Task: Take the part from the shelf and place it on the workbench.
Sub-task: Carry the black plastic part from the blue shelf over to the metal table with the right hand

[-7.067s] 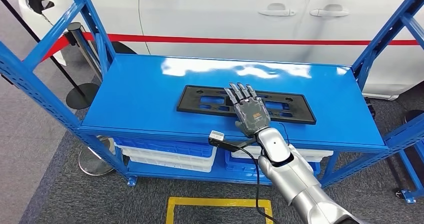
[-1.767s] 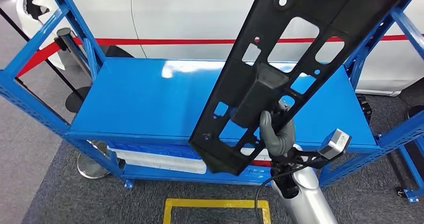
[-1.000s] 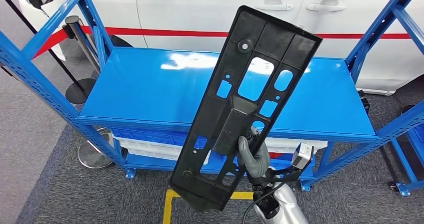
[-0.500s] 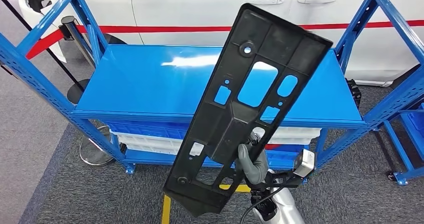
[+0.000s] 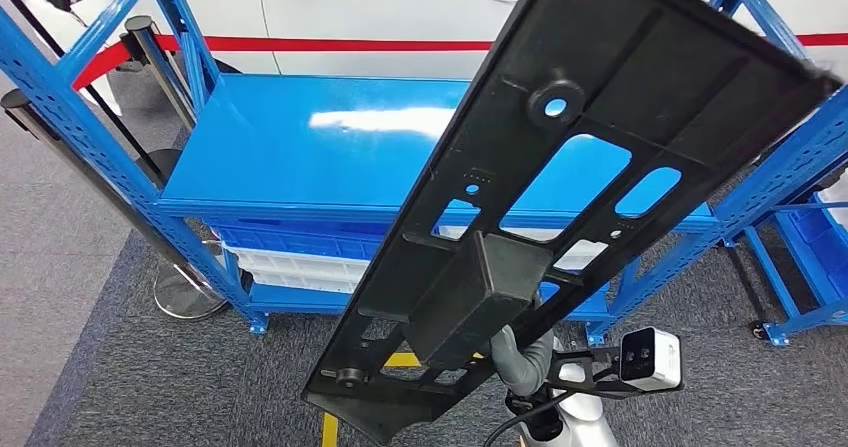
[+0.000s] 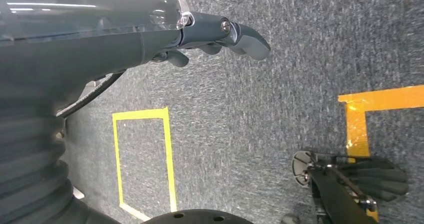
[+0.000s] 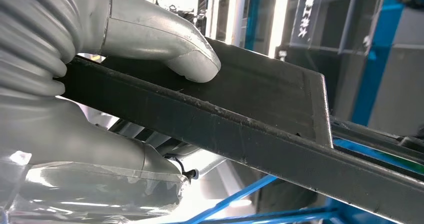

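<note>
The right hand point(image 5: 522, 359) sits at the lower middle of the head view, its grey fingers wrapped around the lower part of the part point(image 5: 560, 207), a long black plastic panel with cut-outs. In the right wrist view the thumb point(image 7: 165, 38) presses on the panel's face. The panel rises on a slant from the bottom centre to the upper right of the frame, lifted off the shelf point(image 5: 300, 152). The left hand point(image 6: 220, 36) hangs over the floor, holding nothing, fingers loosely curled.

The step in hand looks like the carry: the part is off the shelf and the workbench is not yet reached. The next move likely calls for turning away while keeping the long panel from striking the blue uprights.

Behind the shelf stands a white car point(image 5: 380, 2) with a red barrier tape point(image 5: 350, 44) across it. Grey carpet point(image 5: 130, 387) with yellow floor tape point(image 6: 145, 159) lies below, and pale bins point(image 5: 300, 265) sit on the lower tier.
</note>
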### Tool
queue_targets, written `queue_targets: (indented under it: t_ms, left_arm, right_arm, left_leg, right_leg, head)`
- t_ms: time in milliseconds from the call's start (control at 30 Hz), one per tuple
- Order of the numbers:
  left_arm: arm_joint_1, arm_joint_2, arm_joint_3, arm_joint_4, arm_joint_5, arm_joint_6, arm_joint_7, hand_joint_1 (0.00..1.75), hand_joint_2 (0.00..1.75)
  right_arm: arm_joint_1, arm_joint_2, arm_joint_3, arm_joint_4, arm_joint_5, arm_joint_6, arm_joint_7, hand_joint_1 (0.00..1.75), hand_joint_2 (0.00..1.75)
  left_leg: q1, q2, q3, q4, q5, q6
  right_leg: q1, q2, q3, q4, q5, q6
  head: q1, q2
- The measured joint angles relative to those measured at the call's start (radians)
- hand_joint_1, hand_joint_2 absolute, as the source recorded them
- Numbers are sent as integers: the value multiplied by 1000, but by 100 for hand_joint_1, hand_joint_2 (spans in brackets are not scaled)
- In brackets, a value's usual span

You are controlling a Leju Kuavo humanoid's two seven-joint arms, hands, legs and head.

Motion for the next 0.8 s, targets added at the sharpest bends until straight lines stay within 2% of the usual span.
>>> queue_targets:
  t_ms: [33,67,100,167,200,233,267,333,367,400,433,467,533,567,600,700,733,767,800]
  left_arm:
    - [0,0,0,0,1,0,2,0,175]
    - [0,0,0,0,1,0,3,0,175]
    - [-1,0,0,0,1,0,4,0,175]
    - [-1,0,0,0,2,0,6,0,175]
    - [-1,0,0,0,2,0,7,0,175]
    - [-1,0,0,0,2,0,7,0,175]
    - [0,1,0,0,2,0,7,0,175]
    - [0,1,0,0,2,0,7,0,175]
    - [0,1,0,0,2,0,7,0,175]
    - [0,1,0,0,2,0,7,0,175]
    - [0,1,0,0,2,1,7,0,175]
    - [0,1,0,0,3,1,7,0,175]
    - [-2,1,0,0,4,1,7,0,175]
    - [-2,1,0,0,4,1,7,0,175]
    - [-3,1,0,0,4,1,7,0,175]
    - [-3,0,0,0,5,1,7,0,175]
    - [-4,-1,0,0,5,1,7,0,175]
    - [-4,-2,0,0,5,1,7,0,175]
    - [-4,-2,0,0,5,2,7,0,175]
  right_arm:
    - [-3,0,3,-7,0,0,0,175,175]
    - [-7,1,6,-13,1,0,1,175,175]
    - [-10,1,9,-17,0,-1,2,175,175]
    - [-15,3,12,-21,-1,-2,7,175,175]
    - [-18,3,13,-23,-2,-2,10,175,175]
    - [-20,5,14,-24,-3,-2,11,175,175]
    - [-22,7,16,-25,-4,-2,13,175,175]
    - [-25,10,18,-26,-6,-2,15,175,175]
    - [-25,11,18,-26,-6,-2,16,175,175]
    - [-25,11,19,-26,-7,-2,18,175,175]
    - [-26,11,19,-26,-8,-2,20,175,175]
    - [-28,11,19,-26,-11,-2,23,175,175]
    - [-35,12,20,-26,-16,-2,28,175,175]
    - [-38,12,21,-27,-18,-2,30,175,175]
    - [-40,14,22,-27,-19,-2,31,175,175]
    - [-45,16,26,-27,-22,-3,37,175,175]
    - [-47,16,26,-28,-23,-5,39,175,175]
    - [-49,16,26,-28,-23,-7,41,175,175]
    - [-51,16,26,-28,-24,-10,42,175,175]
  left_leg:
    - [-1,1,-4,3,3,-4]
    - [-2,2,-6,5,7,-10]
    - [-3,4,-8,5,11,-16]
    - [-4,7,-9,1,21,-29]
    - [-3,5,-13,5,16,-36]
    - [-2,2,-20,21,-1,-41]
    - [-1,-2,-33,54,-33,-45]
    - [2,-8,-72,171,-118,-50]
    - [2,-8,-87,228,-145,-51]
    - [2,-8,-89,259,-153,-52]
    - [2,-9,-74,255,-142,-51]
    - [2,-10,-40,212,-117,-49]
    - [1,-26,50,76,-81,-41]
    - [0,-34,79,27,-74,-37]
    - [-1,-41,94,-1,-74,-33]
    - [0,-32,85,-12,-61,-16]
    - [2,-26,80,-16,-53,-8]
    - [5,-19,72,-19,-43,-1]
    - [4,-13,63,-20,-35,4]
  right_leg:
    - [3,-5,43,-65,12,-5]
    - [6,-8,70,-112,17,-11]
    - [9,-9,79,-132,16,-17]
    - [10,-5,72,-139,27,-30]
    - [8,-4,70,-144,34,-38]
    - [5,-3,64,-148,43,-46]
    - [3,-3,58,-151,52,-53]
    - [3,1,39,-150,66,-61]
    - [5,3,29,-149,73,-61]
    - [6,7,18,-147,80,-61]
    - [6,10,7,-144,87,-59]
    - [7,15,-2,-141,92,-56]
    - [7,23,-18,-132,101,-49]
    - [8,26,-24,-128,105,-44]
    - [8,29,-28,-125,110,-38]
    - [9,37,-35,-125,120,-18]
    - [9,34,-43,-113,105,-12]
    - [8,29,-57,-81,73,-7]
    - [6,22,-77,-29,29,-3]
  head:
    - [-1,0]
    - [-1,0]
    - [0,0]
    - [1,0]
    - [1,0]
    - [1,0]
    - [0,0]
    - [-3,0]
    - [-3,0]
    - [-3,0]
    - [-3,0]
    - [-3,0]
    - [-3,0]
    - [-3,0]
    - [-3,0]
    - [-4,0]
    - [-2,0]
    - [0,0]
    - [2,0]
